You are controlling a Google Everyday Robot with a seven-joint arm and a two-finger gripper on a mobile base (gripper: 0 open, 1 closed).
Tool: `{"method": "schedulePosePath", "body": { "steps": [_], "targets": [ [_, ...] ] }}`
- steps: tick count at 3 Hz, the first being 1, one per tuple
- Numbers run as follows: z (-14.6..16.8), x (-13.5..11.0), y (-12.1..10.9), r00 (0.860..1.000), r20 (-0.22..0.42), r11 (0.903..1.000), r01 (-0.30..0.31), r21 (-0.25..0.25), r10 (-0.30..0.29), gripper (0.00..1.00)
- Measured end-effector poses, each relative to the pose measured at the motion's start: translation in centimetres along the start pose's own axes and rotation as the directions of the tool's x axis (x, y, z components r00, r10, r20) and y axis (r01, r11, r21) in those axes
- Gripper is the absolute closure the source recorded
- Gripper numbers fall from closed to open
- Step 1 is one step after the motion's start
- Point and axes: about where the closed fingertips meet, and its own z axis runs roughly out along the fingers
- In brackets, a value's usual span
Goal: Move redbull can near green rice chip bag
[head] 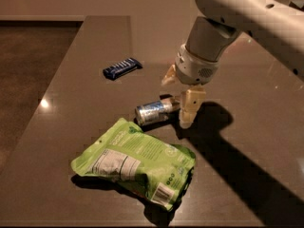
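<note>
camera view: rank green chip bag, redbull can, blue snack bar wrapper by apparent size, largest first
1. green rice chip bag, clearly largest.
2-3. redbull can and blue snack bar wrapper look alike; the wrapper lies farther off, so unranked.
Gripper open, by the can's right end.

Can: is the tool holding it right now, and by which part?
Nothing is gripped. The tool stands open at one end of the can, which lies on the table.
</note>
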Motion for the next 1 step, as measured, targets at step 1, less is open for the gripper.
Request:
{"method": "schedulePosePath", "body": {
  "steps": [1],
  "targets": [
    [0.00,0.00,0.00,1.000,0.000,1.0000,0.000,0.000,0.000,0.00]
  ]
}}
